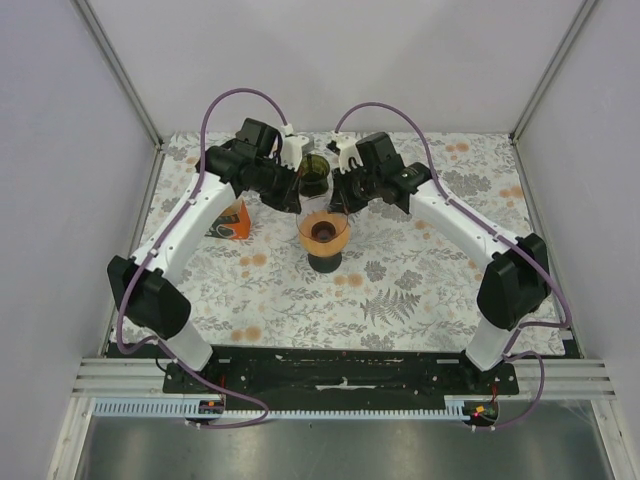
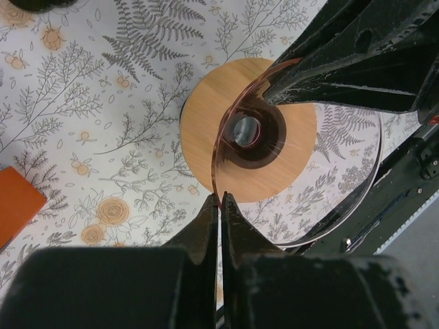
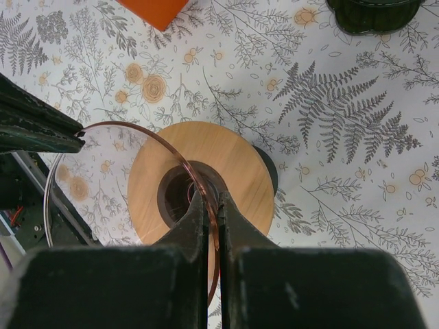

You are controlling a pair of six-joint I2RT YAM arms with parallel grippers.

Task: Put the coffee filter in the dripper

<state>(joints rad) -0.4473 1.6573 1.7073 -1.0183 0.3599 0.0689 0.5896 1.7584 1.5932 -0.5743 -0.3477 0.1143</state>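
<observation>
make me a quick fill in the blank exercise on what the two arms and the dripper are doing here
1. The left gripper and the right gripper each have their jaws shut on the dripper, pinching its thin ___ from opposite sides.
2. The disc around the dripper's neck is made of ___.
3. The packet lying to the left of the dripper is ___ in colour.

Missing words: rim; wood; orange
</observation>
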